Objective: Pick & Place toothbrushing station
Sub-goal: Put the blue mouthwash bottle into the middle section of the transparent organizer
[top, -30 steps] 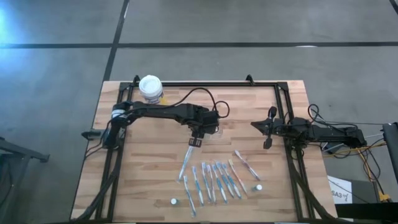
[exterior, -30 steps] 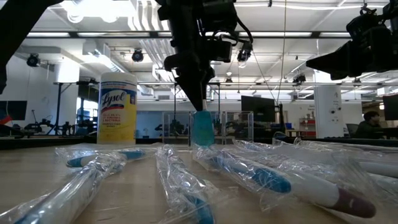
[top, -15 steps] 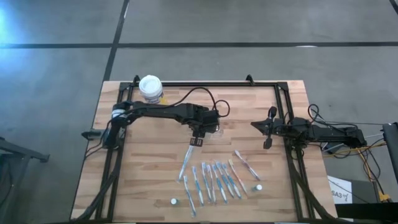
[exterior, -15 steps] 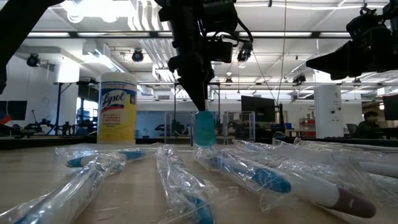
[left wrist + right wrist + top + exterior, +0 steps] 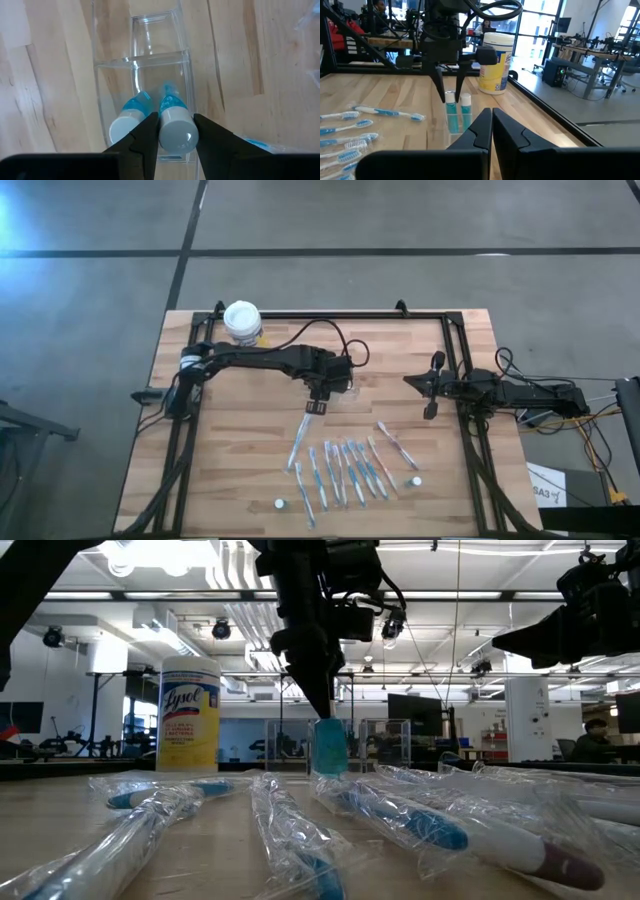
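The toothbrushing station's clear plastic holder (image 5: 145, 60) stands mid-table under my left gripper (image 5: 322, 402). Two blue tubes with white caps stand upright in it: one (image 5: 176, 131) between my left fingers, the other (image 5: 125, 127) right beside it. Both tubes (image 5: 458, 114) also show in the right wrist view. Several wrapped toothbrushes (image 5: 340, 470) lie flat near the table's front edge, with two tiny white-capped pieces (image 5: 281, 504) (image 5: 415, 481) nearby. My right gripper (image 5: 408, 381) waits shut at the table's right side, touching nothing. My left gripper pinches one tube by its white cap (image 5: 176, 135), a finger on either side. The fingers (image 5: 441, 92) come from above, pointing steeply down. The tube stands upright with its blue lower part (image 5: 328, 748) inside the clear holder; whether it rests on the holder's floor, I cannot tell.
A yellow Lysol canister with a white lid (image 5: 242, 322) stands at the far left corner. A black frame (image 5: 330, 314) runs along the table's far and side edges. Bare wood lies between the holder and my right arm.
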{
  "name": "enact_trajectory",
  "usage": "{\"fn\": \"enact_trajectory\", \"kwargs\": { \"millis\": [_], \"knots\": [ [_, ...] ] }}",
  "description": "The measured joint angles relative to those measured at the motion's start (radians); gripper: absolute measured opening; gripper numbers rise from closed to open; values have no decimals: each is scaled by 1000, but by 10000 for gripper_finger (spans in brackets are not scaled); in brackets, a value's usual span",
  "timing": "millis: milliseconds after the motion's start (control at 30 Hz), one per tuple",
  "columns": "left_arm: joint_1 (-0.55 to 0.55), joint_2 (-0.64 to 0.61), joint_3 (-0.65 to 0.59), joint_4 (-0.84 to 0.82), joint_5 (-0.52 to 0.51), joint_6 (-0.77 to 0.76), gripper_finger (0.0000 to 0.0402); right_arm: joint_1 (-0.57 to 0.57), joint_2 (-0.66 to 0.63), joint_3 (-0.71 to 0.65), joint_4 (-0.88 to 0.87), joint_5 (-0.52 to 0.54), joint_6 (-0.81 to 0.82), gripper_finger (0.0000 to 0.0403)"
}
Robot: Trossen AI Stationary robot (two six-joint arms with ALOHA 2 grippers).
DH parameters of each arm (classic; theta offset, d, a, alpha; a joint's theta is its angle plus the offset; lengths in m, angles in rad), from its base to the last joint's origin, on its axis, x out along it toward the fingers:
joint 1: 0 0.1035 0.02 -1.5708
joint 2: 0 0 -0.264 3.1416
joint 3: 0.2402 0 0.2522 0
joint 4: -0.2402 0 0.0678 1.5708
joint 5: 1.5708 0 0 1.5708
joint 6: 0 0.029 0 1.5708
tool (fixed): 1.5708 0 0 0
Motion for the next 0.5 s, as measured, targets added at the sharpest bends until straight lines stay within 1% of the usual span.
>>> {"fn": "enact_trajectory", "kwargs": {
  "millis": [300, 500],
  "knots": [
    [0, 0, 0, -1, 15, 5, 122, 0, 0, 0, 0, 0, 0, 8],
    [1, 0, 0, 2, 12, 6, 150, 0, 0, 0, 0, 0, 0, 8]
  ]
}}
